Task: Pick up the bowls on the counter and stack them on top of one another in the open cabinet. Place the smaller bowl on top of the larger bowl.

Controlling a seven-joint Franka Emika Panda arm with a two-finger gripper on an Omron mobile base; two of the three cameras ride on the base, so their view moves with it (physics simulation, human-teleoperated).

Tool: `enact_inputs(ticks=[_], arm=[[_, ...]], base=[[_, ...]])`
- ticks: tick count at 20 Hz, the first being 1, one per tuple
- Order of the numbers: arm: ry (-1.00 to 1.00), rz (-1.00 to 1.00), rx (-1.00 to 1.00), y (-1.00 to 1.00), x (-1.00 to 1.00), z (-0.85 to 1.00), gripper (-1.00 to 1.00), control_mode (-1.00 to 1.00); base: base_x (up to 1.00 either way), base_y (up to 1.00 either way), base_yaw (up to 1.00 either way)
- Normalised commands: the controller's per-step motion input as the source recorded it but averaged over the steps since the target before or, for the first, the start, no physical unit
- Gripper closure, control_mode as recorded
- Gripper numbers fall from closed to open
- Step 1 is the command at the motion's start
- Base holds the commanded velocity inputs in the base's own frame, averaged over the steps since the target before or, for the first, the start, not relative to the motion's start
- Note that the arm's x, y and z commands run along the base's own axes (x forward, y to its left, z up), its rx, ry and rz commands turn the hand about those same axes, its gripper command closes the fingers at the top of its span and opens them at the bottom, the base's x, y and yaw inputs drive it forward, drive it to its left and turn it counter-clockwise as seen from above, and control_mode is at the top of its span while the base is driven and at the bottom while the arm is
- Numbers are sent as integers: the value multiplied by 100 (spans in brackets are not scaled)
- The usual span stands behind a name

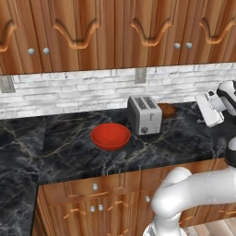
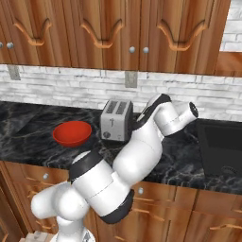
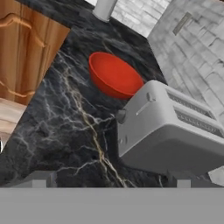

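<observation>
The arm's glossy white, rounded tubular links (image 2: 118,170) are showing smooth bulging shells, and black bands (image 2: 84,163) are ringing the joints between them. A dark round cap (image 2: 192,108) is closing one elbow end. The boxy white hand (image 1: 209,108) is carrying small dark details and a black wrist collar (image 1: 229,102) behind it.

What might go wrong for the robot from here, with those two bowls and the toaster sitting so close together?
The brown bowl sits behind the toaster, partly hidden, so reaching for it the arm might knock the toaster. The red bowl is wide and shallow with a glossy rim; the open gripper may slip off it. The red bowl should probably go into the cabinet first; taking the farther brown one first would get the stacking order wrong.
</observation>
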Motion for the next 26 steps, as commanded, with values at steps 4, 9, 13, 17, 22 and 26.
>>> enact_inputs(ticks=[4, 9, 13, 17, 22, 26], arm=[[-12, 3, 0, 2, 0, -9, -100, -100], [-3, 0, -1, 9, 7, 0, -100, -100], [0, -2, -1, 1, 31, 0, -100, -100], [0, -2, -2, 0, 40, -4, -100, -100], [0, -2, -3, 0, 42, -17, -100, -100], [0, 0, -5, 0, 42, -29, -100, -100]], base=[[0, 0, 0], [0, 0, 0], [0, 0, 0], [0, 0, 0], [0, 0, 0], [0, 0, 0]])
